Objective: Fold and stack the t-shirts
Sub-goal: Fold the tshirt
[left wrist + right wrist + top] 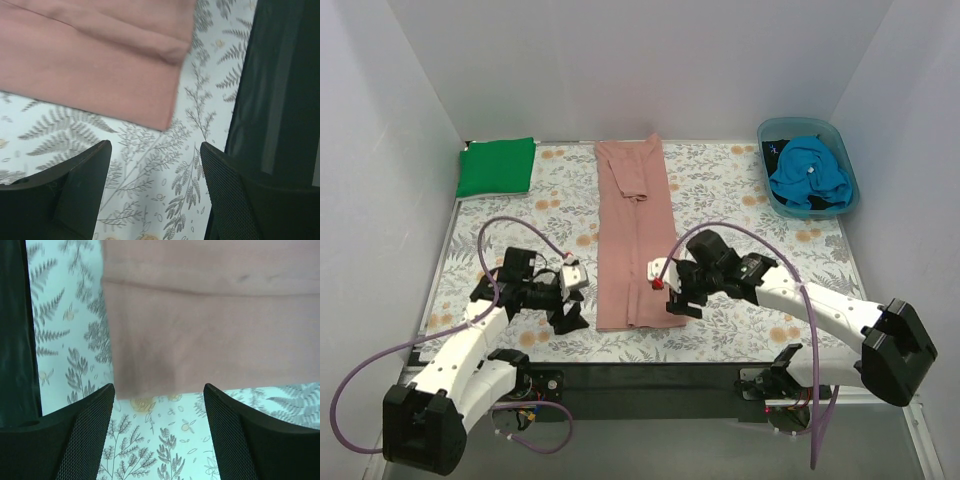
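A dusty pink t-shirt (632, 235) lies folded into a long narrow strip down the middle of the table. Its near left corner (150, 100) shows in the left wrist view, its near right corner (150, 365) in the right wrist view. My left gripper (571, 318) hovers just left of the strip's near end, open, with only the table covering between its fingers. My right gripper (677, 300) sits at the strip's near right edge, open and holding nothing. A green t-shirt (497, 166) lies folded at the far left. A blue t-shirt (809, 173) is bunched in the tub.
A teal plastic tub (848, 193) stands at the far right corner. The floral table covering (740, 200) spans the table, and white walls close in the back and both sides. A black strip (285, 90) runs along the table's near edge.
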Available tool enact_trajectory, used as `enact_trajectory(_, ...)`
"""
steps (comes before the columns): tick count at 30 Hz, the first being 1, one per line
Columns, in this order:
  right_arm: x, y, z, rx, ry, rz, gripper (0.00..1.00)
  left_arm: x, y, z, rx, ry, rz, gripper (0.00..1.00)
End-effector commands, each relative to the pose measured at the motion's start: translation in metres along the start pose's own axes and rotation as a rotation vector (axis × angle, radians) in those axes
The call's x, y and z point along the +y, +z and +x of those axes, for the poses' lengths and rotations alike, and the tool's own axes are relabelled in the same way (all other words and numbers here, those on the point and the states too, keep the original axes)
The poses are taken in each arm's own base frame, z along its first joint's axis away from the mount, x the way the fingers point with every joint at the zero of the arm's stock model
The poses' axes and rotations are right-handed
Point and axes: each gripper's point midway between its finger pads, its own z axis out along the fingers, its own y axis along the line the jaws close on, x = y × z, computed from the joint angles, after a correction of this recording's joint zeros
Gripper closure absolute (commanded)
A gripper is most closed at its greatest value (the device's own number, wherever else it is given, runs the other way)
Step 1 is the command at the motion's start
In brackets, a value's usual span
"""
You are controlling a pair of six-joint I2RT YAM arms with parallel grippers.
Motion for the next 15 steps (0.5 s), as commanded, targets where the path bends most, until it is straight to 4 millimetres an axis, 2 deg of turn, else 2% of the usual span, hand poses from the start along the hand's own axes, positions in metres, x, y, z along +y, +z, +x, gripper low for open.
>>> enact_trajectory(1,0.009,0.013,0.027,0.020,-0.211,0.003,0.21,-0.001,0.012,0.005,-0.042,0.286,-0.003,0.29)
enact_trajectory(3,0.019,0.024,0.039,0.014,-0.284,-0.003,0.21,-0.008,0.022,0.019,-0.010,0.378,0.040,0.29)
enact_trajectory(6,0.019,0.030,0.040,-0.010,-0.377,-0.001,0.25,-0.007,0.031,0.032,0.021,0.426,0.049,0.30)
enact_trajectory(10,0.023,0.041,0.052,0.014,-0.427,-0.034,0.34,-0.004,0.044,0.033,0.020,0.483,0.061,0.32)
enact_trajectory(15,0.028,0.044,0.058,0.022,-0.447,-0.041,0.38,-0.004,0.056,0.040,0.045,0.507,0.087,0.35)
